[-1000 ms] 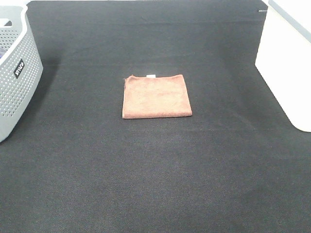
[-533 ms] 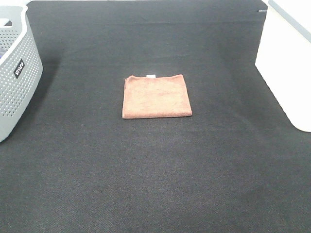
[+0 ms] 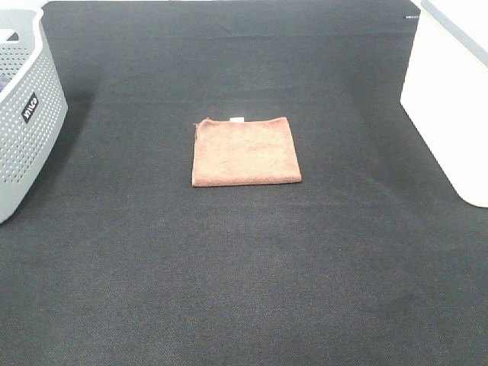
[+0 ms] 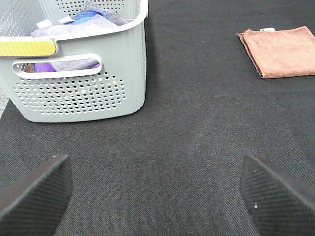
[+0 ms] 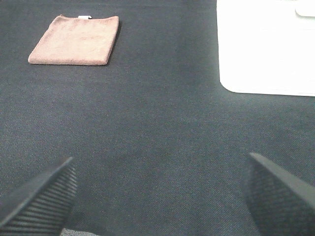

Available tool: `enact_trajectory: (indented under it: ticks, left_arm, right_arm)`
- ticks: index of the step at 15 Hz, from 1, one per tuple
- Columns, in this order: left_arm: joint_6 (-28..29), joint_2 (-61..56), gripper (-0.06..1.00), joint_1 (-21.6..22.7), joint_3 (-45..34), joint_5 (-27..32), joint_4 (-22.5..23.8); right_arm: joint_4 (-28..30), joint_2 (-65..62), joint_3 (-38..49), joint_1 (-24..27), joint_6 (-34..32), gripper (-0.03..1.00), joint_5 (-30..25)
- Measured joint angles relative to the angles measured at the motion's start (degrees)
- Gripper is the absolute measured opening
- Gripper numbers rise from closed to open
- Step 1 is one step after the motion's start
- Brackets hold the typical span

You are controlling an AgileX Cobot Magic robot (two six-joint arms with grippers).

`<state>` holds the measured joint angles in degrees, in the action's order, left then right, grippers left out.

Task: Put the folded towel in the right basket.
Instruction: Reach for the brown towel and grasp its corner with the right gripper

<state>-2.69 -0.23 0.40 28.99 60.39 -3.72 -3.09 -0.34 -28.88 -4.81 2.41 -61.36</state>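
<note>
Centrally, towel lies on black mat; left tool, right tool gape wide.

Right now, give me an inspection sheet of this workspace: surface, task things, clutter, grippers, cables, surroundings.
Surface: black mat, flat, no wrinkles seen.
Job's things: folded towel, brown, lies flat mid-mat with a white tag at its far edge. The right basket, white, stands apart from it.
Clutter: grey basket on the left, perforated, with cloths inside.
Grippers: left gripper open and empty. Right gripper open and empty. Both are over the mat, away from the towel.
Cables: nothing seen.
Surroundings: nothing seen.
</note>
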Motion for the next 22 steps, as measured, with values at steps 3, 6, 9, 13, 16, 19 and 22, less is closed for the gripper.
enact_trajectory:
  ticks: [3, 6, 9, 13, 16, 19, 22]
  left_arm:
    - [0.0, 0.0, 0.87, 0.0, 0.0, 0.0, 0.0]
    - [0.0, 0.0, 0.87, 0.0, 0.0, 0.0, 0.0]
    - [0.0, 0.0, 0.87, 0.0, 0.0, 0.0, 0.0]
    - [0.0, 0.0, 0.87, 0.0, 0.0, 0.0, 0.0]
    - [0.0, 0.0, 0.87, 0.0, 0.0, 0.0, 0.0]
    - [0.0, 0.0, 0.87, 0.0, 0.0, 0.0, 0.0]
    - [0.0, 0.0, 0.87, 0.0, 0.0, 0.0, 0.0]
  right_arm:
    - [0.0, 0.0, 0.0, 0.0, 0.0, 0.85, 0.0]
    - [0.0, 0.0, 0.0, 0.0, 0.0, 0.85, 0.0]
    - [0.0, 0.0, 0.0, 0.0, 0.0, 0.85, 0.0]
    - [0.0, 0.0, 0.0, 0.0, 0.0, 0.85, 0.0]
    - [0.0, 0.0, 0.0, 0.0, 0.0, 0.85, 0.0]
    - [0.0, 0.0, 0.0, 0.0, 0.0, 0.85, 0.0]
    - [0.0, 0.0, 0.0, 0.0, 0.0, 0.85, 0.0]
